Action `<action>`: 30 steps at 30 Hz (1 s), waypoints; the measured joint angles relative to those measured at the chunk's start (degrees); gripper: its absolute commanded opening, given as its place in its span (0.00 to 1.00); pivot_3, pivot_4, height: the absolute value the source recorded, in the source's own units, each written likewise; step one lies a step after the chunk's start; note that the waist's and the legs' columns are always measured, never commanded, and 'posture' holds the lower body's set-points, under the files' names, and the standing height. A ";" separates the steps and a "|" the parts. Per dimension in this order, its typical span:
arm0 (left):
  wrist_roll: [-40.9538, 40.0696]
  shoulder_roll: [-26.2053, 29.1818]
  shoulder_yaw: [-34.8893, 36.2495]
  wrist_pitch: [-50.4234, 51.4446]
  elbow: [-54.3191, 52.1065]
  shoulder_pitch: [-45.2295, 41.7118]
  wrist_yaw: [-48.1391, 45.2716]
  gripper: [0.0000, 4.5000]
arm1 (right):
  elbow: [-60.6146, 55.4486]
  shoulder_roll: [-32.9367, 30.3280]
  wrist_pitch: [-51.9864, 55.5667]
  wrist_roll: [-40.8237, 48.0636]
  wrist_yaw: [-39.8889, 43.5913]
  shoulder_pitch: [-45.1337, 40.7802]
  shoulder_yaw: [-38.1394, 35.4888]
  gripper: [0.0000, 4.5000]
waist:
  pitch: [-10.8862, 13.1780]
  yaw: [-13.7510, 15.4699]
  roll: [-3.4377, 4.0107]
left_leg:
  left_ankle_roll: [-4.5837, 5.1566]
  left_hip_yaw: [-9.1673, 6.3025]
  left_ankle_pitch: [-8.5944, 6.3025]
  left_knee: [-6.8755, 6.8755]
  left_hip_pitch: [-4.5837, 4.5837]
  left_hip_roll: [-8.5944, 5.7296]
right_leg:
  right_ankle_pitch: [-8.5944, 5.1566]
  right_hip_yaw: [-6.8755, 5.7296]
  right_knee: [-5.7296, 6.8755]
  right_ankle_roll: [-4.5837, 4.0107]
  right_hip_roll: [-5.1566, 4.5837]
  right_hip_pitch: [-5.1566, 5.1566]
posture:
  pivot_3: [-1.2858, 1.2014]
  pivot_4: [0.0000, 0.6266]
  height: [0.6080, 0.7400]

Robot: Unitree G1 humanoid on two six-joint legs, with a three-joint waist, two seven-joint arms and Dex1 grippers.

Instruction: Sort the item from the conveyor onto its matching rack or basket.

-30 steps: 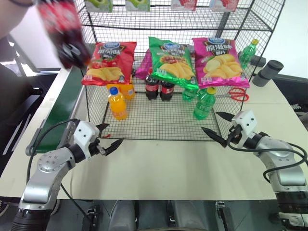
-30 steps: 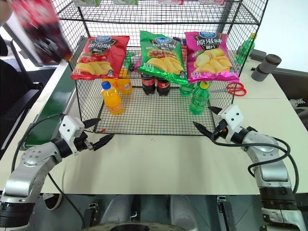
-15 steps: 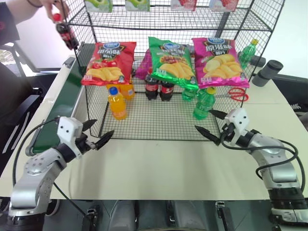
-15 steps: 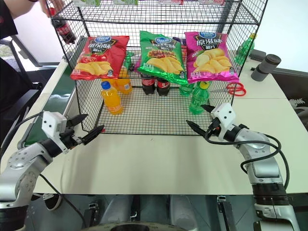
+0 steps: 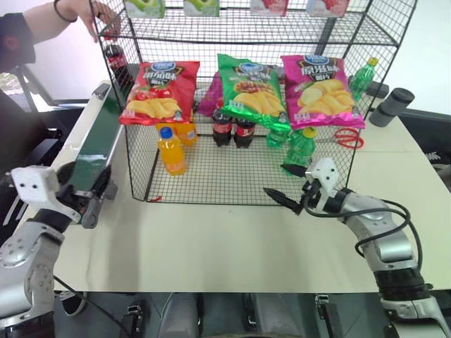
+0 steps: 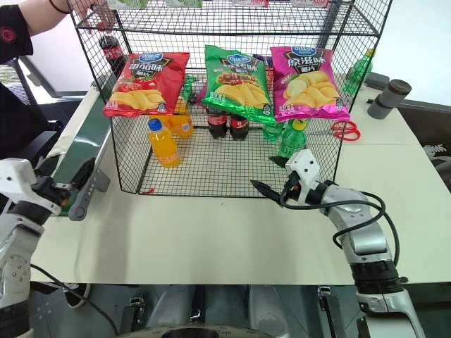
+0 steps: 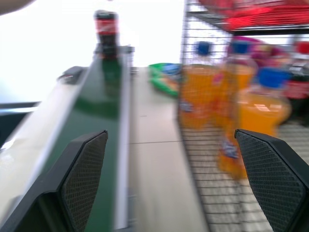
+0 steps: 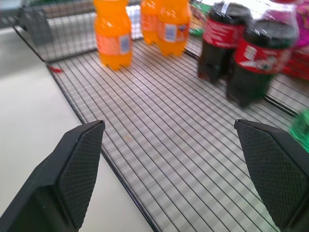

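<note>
standing at the far end of the conveyor (image 5: pixel 99 144), beside the rack (image 5: pixel 232 184), the cola bottle (image 5: pixel 117 63) has a person's hand (image 5: pixel 101 20) just above it. the left pincer (image 7: pixel 169 183) gapes empty along the belt, well short; the right pincer (image 5: pixel 290 184) gapes empty at the rack's front edge. a tall bottle on a belt could topple or roll off before it is reached, and the hand is in the way. chip bags (image 5: pixel 159 91) carry writing too small to read.
</note>
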 measured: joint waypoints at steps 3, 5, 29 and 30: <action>0.29 -0.83 0.51 -0.39 1.37 0.00 1.01 1.00 | -2.40 0.84 1.26 0.18 -0.28 -0.18 1.12 0.99 | -0.02 0.00 -0.03 | 0.00 0.00 0.00 0.00 0.00 0.00 | 0.00 0.00 0.00 0.00 -0.02 0.00 | 0.52 0.24 0.95; 1.05 -1.07 0.36 -0.65 2.08 0.00 1.45 1.00 | -3.52 2.03 1.82 0.46 -0.51 -0.28 2.24 0.99 | -0.05 -0.01 -0.08 | 0.00 -0.01 0.00 0.00 0.00 0.00 | 0.00 -0.01 0.01 0.00 -0.02 0.00 | 0.52 0.24 0.95; 8.45 -4.11 -4.10 -6.52 7.84 -3.18 5.69 1.00 | -1.92 11.50 -4.52 -3.56 -1.76 -2.05 11.27 0.99 | -0.07 -0.05 -0.12 | 0.00 -0.03 0.00 0.00 -0.01 0.00 | 0.00 -0.05 0.01 0.00 -0.09 0.00 | 0.52 0.24 0.95; 8.51 -4.41 -4.27 -6.51 8.03 -3.28 5.86 1.00 | -1.84 11.58 -4.62 -3.62 -1.78 -2.13 11.28 0.99 | -0.08 -0.05 -0.12 | 0.00 -0.03 0.00 0.00 -0.01 0.00 | 0.00 -0.05 0.01 0.00 -0.09 -0.01 | 0.52 0.24 0.95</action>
